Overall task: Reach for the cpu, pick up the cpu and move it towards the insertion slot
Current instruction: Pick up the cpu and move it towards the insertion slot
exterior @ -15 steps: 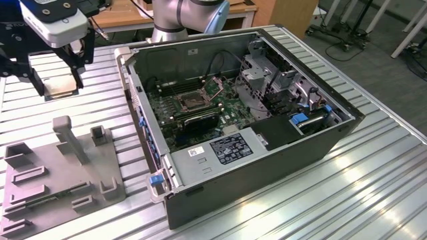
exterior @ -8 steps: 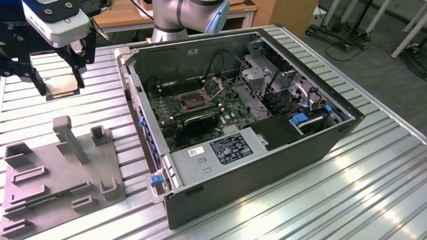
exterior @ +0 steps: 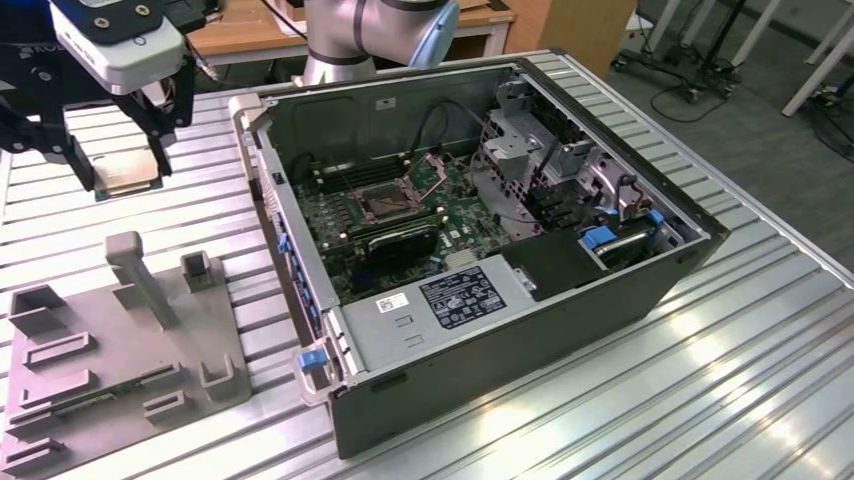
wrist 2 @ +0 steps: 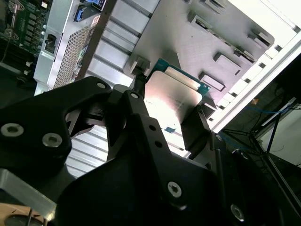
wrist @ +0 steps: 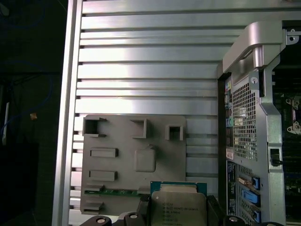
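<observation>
Now the tool (exterior: 123,168) pinches the cpu (exterior: 131,173) above the worktop (exterior: 747,340), well apart from the insertion slot (exterior: 384,203), so a flat, slow carry is best.

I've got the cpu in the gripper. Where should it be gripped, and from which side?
Probably by two opposite edges, coming from above its face: the cpu is a thin flat square, so only the edges give purchase. The gripper holds it that way now.

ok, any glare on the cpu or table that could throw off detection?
Second wrist view: a bright reflection washes out the middle of the cpu face. First wrist view: the table slats glare in bands. Exterior view: same glare toward the exterior view's right.
</observation>
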`<state>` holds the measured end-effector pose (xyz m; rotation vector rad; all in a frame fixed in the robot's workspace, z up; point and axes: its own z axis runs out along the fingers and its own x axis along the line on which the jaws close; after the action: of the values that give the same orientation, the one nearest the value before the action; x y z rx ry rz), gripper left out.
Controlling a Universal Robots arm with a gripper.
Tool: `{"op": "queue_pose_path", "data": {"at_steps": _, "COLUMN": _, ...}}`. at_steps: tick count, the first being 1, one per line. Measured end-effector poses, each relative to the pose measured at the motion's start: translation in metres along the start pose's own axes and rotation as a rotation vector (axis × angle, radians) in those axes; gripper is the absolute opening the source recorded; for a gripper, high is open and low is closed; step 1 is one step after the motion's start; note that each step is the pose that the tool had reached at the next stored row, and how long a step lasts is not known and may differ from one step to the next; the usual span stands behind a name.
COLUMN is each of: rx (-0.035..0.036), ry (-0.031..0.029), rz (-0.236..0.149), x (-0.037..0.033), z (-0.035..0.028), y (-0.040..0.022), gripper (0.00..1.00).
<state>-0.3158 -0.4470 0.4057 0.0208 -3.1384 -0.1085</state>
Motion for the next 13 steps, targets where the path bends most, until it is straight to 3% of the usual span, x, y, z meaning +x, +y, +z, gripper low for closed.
{"op": "queue_pose_path", "data": {"at_steps": 13, "rx": 0.0000, "ry": -0.0001, "rz": 0.000, "x": -0.0033, "z": 0.0000, "y": 0.0000, "gripper": 0.55}}
